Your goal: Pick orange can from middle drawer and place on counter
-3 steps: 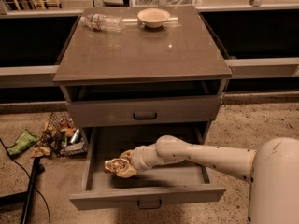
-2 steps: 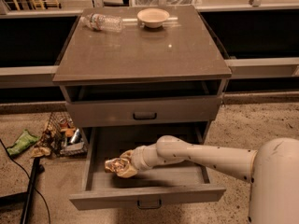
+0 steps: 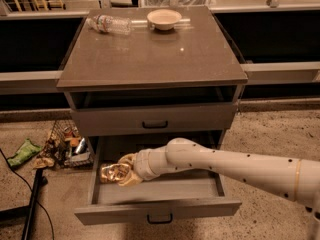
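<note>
The middle drawer (image 3: 155, 211) is pulled open below the cabinet's upper drawer (image 3: 200, 119). The orange can (image 3: 109, 172), shiny gold with mottled print, is held up above the drawer's left part. My gripper (image 3: 124, 171) reaches in from the right, above the drawer, with its tip right at the can and gripping its right side. My white arm (image 3: 225, 164) crosses over the drawer's right half. The counter (image 3: 150, 59) is the grey-brown top slab above.
A clear plastic bottle (image 3: 109, 24) lies on the counter's back left, and a cream bowl (image 3: 164, 19) stands at its back middle. A wire basket of clutter (image 3: 67, 146) and a green bag (image 3: 22, 153) sit on the floor to the left. A dark pole (image 3: 31, 204) leans at lower left.
</note>
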`<state>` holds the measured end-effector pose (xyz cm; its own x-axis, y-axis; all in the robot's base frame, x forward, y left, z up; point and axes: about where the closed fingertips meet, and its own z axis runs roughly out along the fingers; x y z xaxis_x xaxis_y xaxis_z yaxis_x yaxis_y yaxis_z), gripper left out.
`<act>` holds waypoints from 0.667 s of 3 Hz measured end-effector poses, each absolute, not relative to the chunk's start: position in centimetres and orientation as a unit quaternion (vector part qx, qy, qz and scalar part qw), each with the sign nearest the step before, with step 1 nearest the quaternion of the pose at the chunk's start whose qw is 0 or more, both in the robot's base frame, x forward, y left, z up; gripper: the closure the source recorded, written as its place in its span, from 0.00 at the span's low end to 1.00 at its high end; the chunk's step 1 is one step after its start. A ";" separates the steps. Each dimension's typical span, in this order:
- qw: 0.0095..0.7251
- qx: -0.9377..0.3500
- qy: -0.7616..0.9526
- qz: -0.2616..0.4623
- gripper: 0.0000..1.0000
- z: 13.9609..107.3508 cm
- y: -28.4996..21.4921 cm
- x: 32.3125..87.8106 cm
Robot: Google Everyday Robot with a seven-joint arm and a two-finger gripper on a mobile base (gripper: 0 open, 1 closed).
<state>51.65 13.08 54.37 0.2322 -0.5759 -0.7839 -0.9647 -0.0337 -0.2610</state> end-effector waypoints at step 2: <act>0.405 -0.708 0.546 0.191 1.00 61.9 13.7 49.9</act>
<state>49.87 13.68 61.93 0.3317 -0.6187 -0.7122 -0.9275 -0.0760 -0.3660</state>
